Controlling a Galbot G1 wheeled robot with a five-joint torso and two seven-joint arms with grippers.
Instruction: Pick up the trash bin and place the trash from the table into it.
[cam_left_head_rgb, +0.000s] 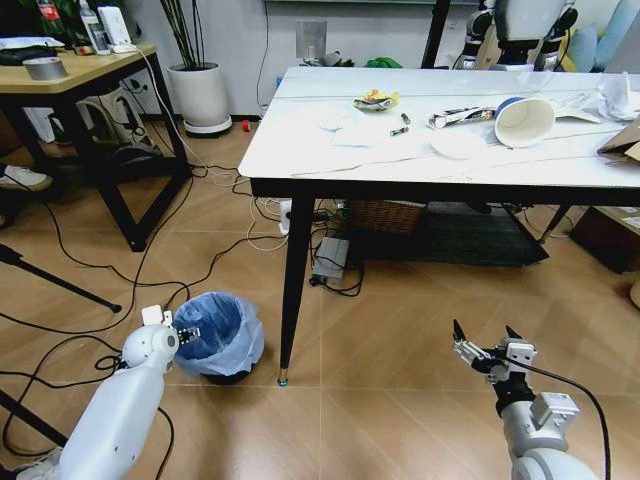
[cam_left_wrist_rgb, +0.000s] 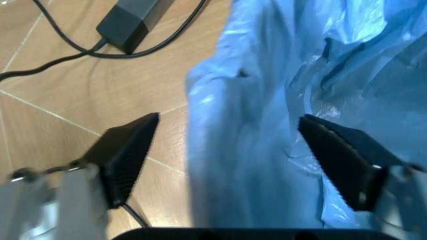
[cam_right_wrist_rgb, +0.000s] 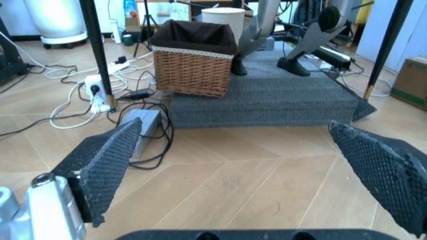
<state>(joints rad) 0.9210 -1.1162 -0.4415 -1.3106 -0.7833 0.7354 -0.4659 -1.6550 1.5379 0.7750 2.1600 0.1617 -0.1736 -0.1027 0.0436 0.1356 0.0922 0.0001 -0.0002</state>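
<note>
Currently we're at the grab-the-bin step. Our left gripper (cam_left_head_rgb: 186, 331) is down at the near rim of the trash bin (cam_left_head_rgb: 222, 335), which sits on the floor just beside the front left leg of the table (cam_left_head_rgb: 300, 150). In the left wrist view the jaws stand wide apart and straddle the bag-lined rim (cam_left_wrist_rgb: 227, 150): one finger (cam_left_wrist_rgb: 127, 155) outside over the floor, the other (cam_left_wrist_rgb: 340, 160) inside the bin. Nothing is clamped yet.

Our right gripper (cam_left_head_rgb: 488, 348) hovers low over bare floor, well apart from the bin, fingers spread wide and holding nothing.

Trash remains on the tabletop: the paper cup (cam_left_head_rgb: 524, 121) lying on its side, the yellow scrap (cam_left_head_rgb: 376, 99), white tissues (cam_left_head_rgb: 458, 145), a clear wrapper (cam_left_head_rgb: 460, 116).

Risks as we judge them:
- The liner is loose and crinkled. If we close on plastic alone and miss the hard rim, the bag could pull out or tear and the bin stays put.
- A one-sided rim pinch means the bin will likely hang tilted and may slip on the lift.
- The table leg is close. A swing on the way up could knock it.
- Cables (cam_left_head_rgb: 110, 330) lie around our left arm and could snag.
</note>
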